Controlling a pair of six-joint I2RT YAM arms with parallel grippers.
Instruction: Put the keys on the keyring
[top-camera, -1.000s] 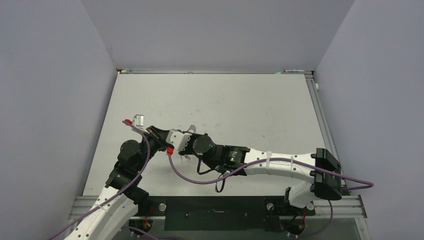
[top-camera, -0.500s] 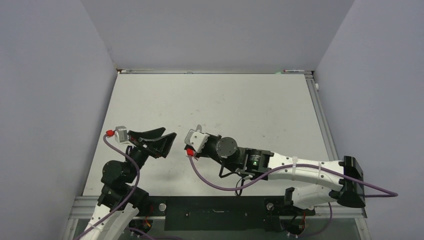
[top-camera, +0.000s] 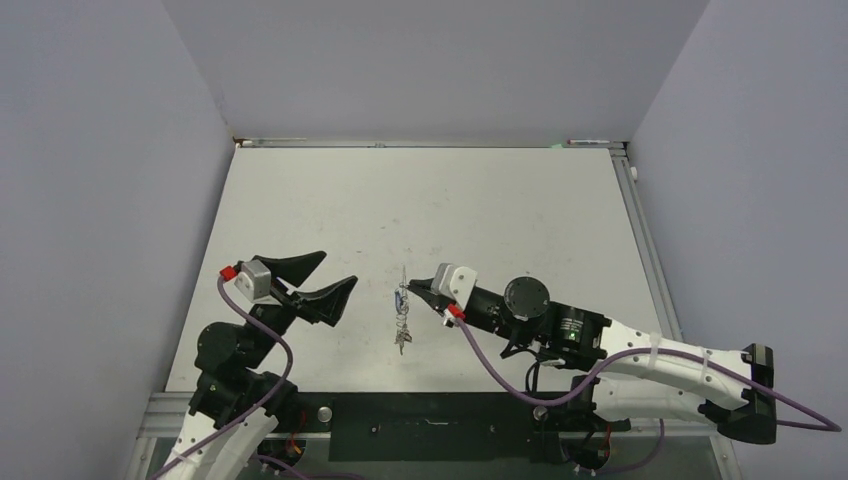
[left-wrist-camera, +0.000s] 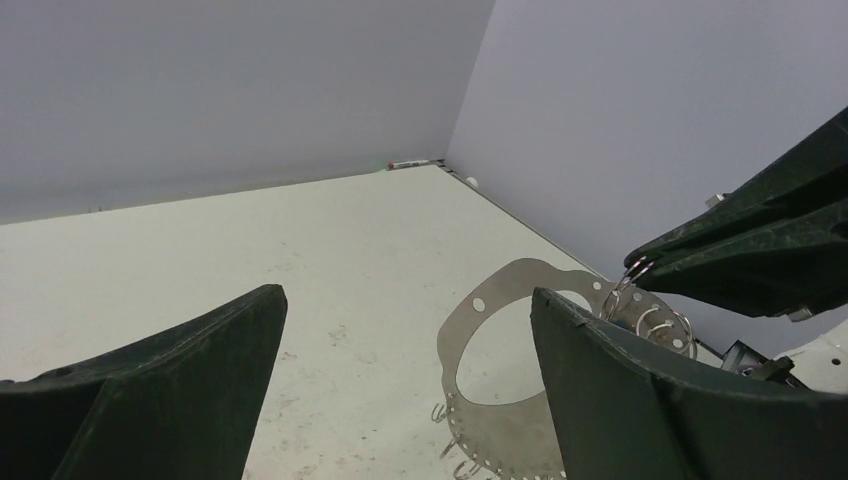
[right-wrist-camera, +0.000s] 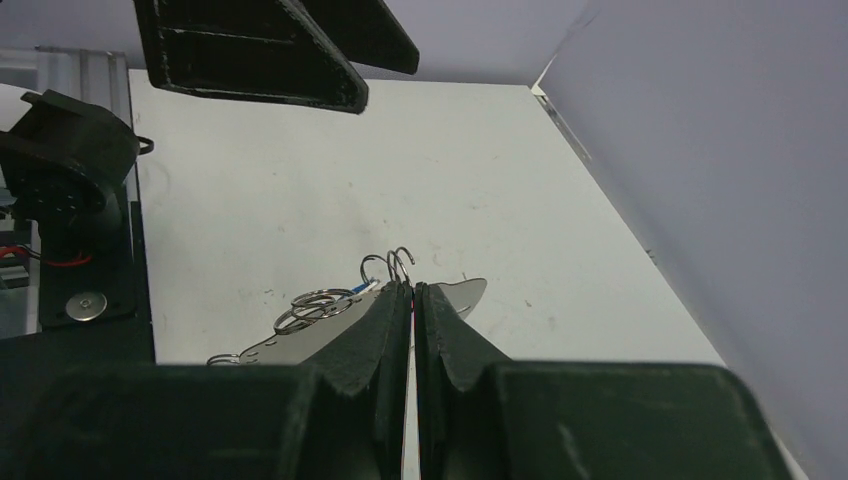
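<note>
My right gripper (top-camera: 411, 290) is shut on the rim of the keyring (right-wrist-camera: 318, 336), a flat grey plate held on edge off the table, with wire rings (right-wrist-camera: 398, 263) sticking up by the fingertips. In the left wrist view the keyring (left-wrist-camera: 478, 322) shows its wide hole, and the right gripper (left-wrist-camera: 640, 266) pinches its upper edge. A blue tag (top-camera: 400, 297) and small dark keys (top-camera: 402, 341) hang under it. My left gripper (top-camera: 338, 268) stands open and empty just left of the keyring, apart from it. No red tag shows clearly.
The white table (top-camera: 480, 210) is walled at the back and on both sides. A black rail (top-camera: 430, 425) runs along the near edge between the arm bases. Purple cables (top-camera: 490, 360) loop off both wrists.
The two grippers, close together a second ago, have separated. The left one opened and drew back to the left. The right one carried the keyring to the right and nearer.
</note>
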